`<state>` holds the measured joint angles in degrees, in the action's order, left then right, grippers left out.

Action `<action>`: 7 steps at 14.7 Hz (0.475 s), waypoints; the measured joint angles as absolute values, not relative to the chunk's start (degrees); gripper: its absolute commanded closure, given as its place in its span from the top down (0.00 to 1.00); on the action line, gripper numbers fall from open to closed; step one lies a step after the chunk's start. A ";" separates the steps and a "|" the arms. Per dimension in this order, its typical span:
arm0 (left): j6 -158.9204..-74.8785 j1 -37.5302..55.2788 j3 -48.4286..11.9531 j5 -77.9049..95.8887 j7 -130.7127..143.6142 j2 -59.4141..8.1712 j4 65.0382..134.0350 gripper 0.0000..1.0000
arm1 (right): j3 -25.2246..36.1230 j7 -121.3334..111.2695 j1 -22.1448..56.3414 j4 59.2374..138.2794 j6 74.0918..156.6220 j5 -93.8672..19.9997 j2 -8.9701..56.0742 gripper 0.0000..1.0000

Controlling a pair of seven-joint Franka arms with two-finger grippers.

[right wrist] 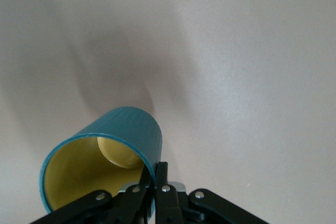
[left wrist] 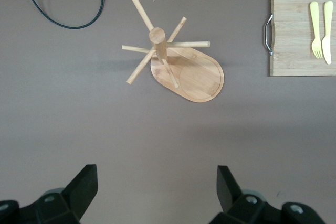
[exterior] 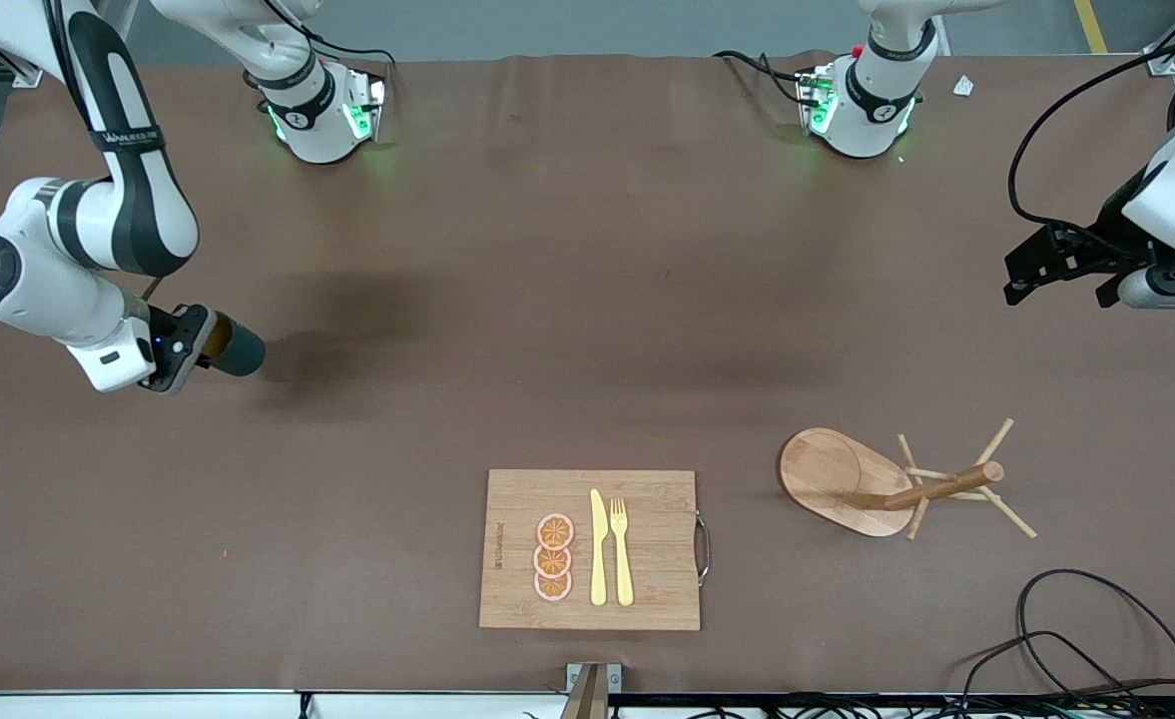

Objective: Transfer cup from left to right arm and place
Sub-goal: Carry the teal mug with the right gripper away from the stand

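The dark teal cup (exterior: 238, 350) with its tan-yellow inside is held upright by my right gripper (exterior: 198, 347), above the table at the right arm's end. In the right wrist view the cup (right wrist: 126, 129) shows its open mouth, and my right gripper (right wrist: 157, 182) is shut on its rim, one finger inside and one outside. The handle is hidden. My left gripper (exterior: 1061, 275) is open and empty, up in the air at the left arm's end; in the left wrist view its fingers (left wrist: 84, 187) stand wide apart over bare table.
A wooden cutting board (exterior: 507, 559) near the front edge carries orange slices (exterior: 553, 557), a yellow knife (exterior: 598, 549) and fork (exterior: 622, 549). A wooden mug tree (exterior: 886, 486) lies toward the left arm's end. Cables (exterior: 1076, 639) lie at the front corner.
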<state>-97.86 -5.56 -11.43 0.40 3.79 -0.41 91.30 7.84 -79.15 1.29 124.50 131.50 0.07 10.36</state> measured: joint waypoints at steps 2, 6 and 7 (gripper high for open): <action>-97.86 -5.55 -11.42 0.40 3.80 -0.41 91.16 1.00 | 7.82 -82.68 1.26 125.99 135.47 0.16 10.95 0.00; -97.86 -5.56 -11.42 0.40 3.80 -0.41 90.96 1.00 | 7.83 -89.12 0.08 127.28 141.28 0.26 13.41 0.00; -97.86 -5.57 -11.42 0.40 3.80 -0.41 90.95 1.00 | 7.83 -90.05 -0.31 127.28 141.95 0.27 14.06 0.00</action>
<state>-97.86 -5.57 -11.42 0.40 3.80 -0.41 90.95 7.83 -90.05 -0.31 127.28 141.95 0.27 14.06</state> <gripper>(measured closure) 0.000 0.960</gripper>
